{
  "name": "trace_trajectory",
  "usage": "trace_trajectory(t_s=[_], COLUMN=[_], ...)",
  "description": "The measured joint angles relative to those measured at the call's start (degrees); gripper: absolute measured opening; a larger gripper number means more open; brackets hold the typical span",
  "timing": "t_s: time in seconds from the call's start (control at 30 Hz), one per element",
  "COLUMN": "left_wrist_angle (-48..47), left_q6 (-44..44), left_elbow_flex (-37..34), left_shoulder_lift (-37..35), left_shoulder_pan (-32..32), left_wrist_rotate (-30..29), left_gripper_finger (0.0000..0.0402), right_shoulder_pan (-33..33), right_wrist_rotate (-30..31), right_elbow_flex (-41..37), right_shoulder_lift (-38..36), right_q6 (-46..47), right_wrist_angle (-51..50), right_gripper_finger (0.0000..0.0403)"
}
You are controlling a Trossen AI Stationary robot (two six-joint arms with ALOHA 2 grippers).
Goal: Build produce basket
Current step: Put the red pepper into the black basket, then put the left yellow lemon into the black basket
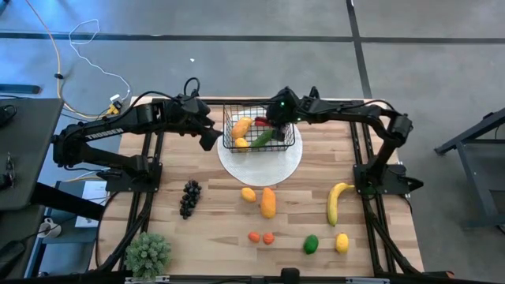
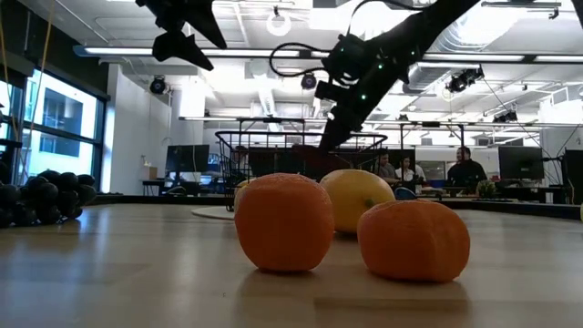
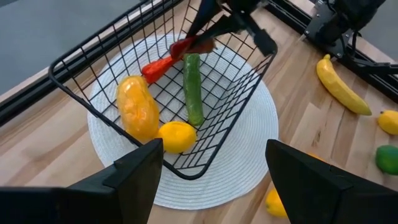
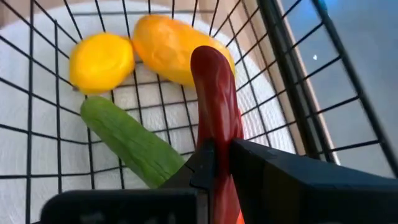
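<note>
Pinching red chilli [image 4: 214, 93] inside basket [image 1: 289, 142], right fingers [image 4: 273, 180] beside cucumber [image 4: 134, 146]; left fingers [image 3: 298, 171] open nearby.

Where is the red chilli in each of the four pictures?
High view: red chilli inside the basket, at the right gripper.
Low view: cannot be made out; the basket sits behind the oranges.
Left wrist view: chilli at the basket's far side, beside the cucumber.
Right wrist view: chilli pinched in the right gripper.
Shared landmark: the black wire basket.
</note>
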Motion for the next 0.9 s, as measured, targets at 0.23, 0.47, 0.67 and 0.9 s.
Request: trace_trajectory(t_s=[0.23,0.47,0.67,0.9], left_wrist_angle=[0.0,0.0,-0.02,0.0], left_q6=[0.0,0.0,0.47,1.05], left_elbow_flex=[0.0,0.0,0.0,0.0], left_shoulder_lift=[0.0,0.0,0.0,0.0], left_shoulder_pan=[0.0,0.0,0.02,0.02], left_wrist_rotate=[1.0,1.02,1.0,0.96], left_gripper_finger=[0.0271,0.0271,0.0271,0.0271], right_shoulder_pan=[0.0,0.0,0.09,0.19], right_wrist_rotate=[2.6,2.96,3.29,4.78], right_elbow_flex=[0.0,0.0,3.65,10.13], right_shoulder_lift=[0.83,0.83,0.83,0.83], right_q6=[0.02,2.06,5.76,10.56], right_wrist_angle=[0.02,0.01,-3.7,-13.08], right_gripper_finger=[0.0036,0.0108,0.015,0.0154])
